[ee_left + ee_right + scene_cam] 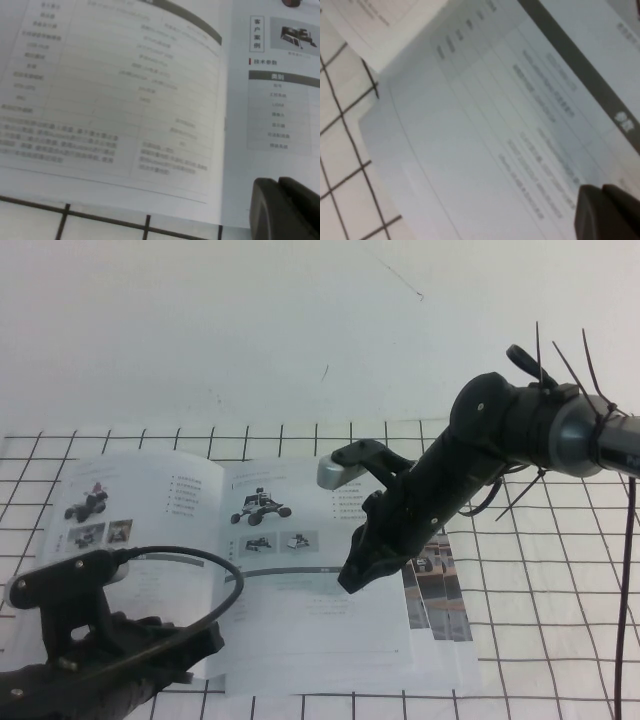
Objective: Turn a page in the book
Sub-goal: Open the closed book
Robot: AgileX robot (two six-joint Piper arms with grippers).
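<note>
The thin white glossy booklet [250, 570] lies open on the gridded table [540, 640]. Right gripper [352, 575] is low over its right-hand page [330, 610], fingers together w/ nothing held — prob. to drag it. Left gripper [205, 640] hovers at the near edge — grip state unclear.

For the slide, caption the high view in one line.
Right gripper lowered onto the open book; left gripper at the book's near edge, by the spine.

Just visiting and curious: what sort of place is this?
Probably a robot test bench: a white table ruled with a black grid, a bare white wall behind, and an open book laid out. The left gripper sits at the book's near edge, the right gripper above its right page.
</note>
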